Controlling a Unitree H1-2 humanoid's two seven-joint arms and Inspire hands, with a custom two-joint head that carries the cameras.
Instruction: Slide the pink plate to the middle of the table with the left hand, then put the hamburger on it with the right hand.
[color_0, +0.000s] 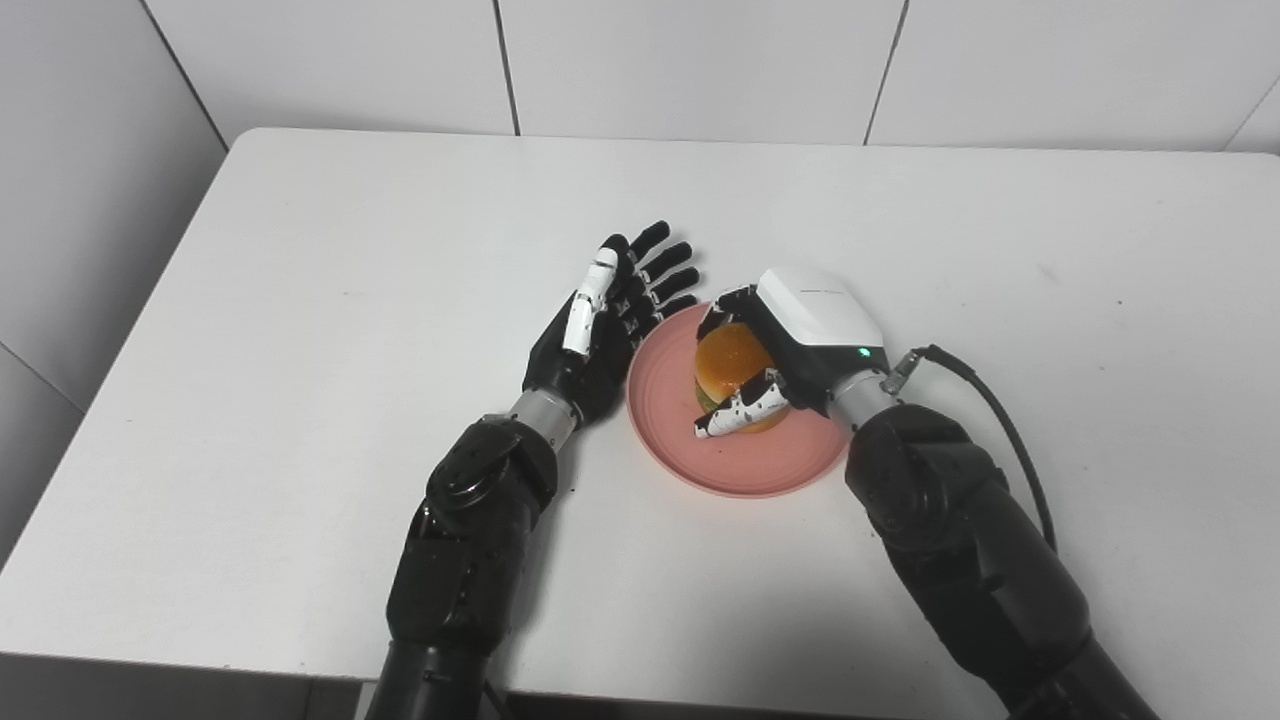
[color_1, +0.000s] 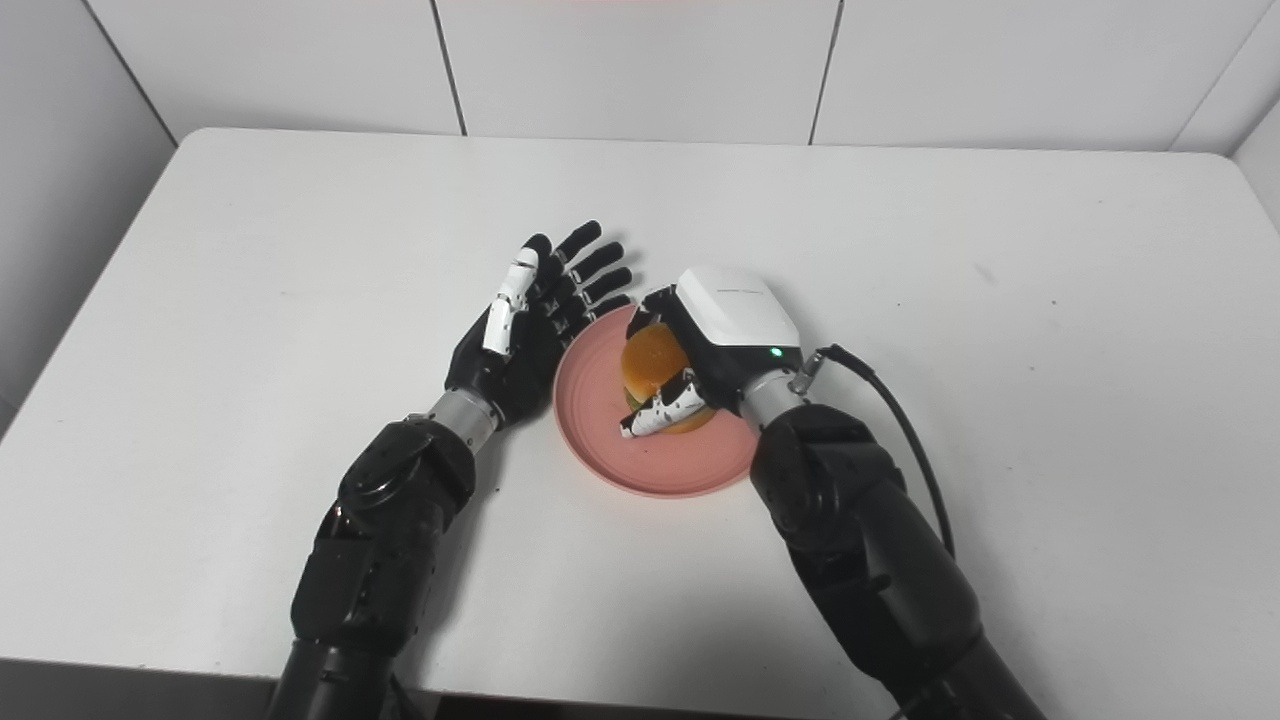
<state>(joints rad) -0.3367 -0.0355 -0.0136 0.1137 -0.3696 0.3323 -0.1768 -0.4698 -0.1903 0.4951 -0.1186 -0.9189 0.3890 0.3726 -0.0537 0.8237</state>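
Note:
The pink plate (color_0: 665, 420) lies near the middle of the white table. A hamburger (color_0: 730, 365) with an orange bun rests on the plate, and my right hand (color_0: 790, 345) is shut on it, fingers over the far side and thumb across the near side. My left hand (color_0: 610, 310) stands on its edge against the plate's left rim, open, fingers spread and pointing away from me. The same scene shows in the right eye view: plate (color_1: 600, 440), hamburger (color_1: 650, 365), right hand (color_1: 725, 335), left hand (color_1: 530, 315).
The white table (color_0: 300, 330) runs to a tiled wall at the back; its left edge and front edge are in view. A black cable (color_0: 1000, 420) loops from my right wrist over the table to the right.

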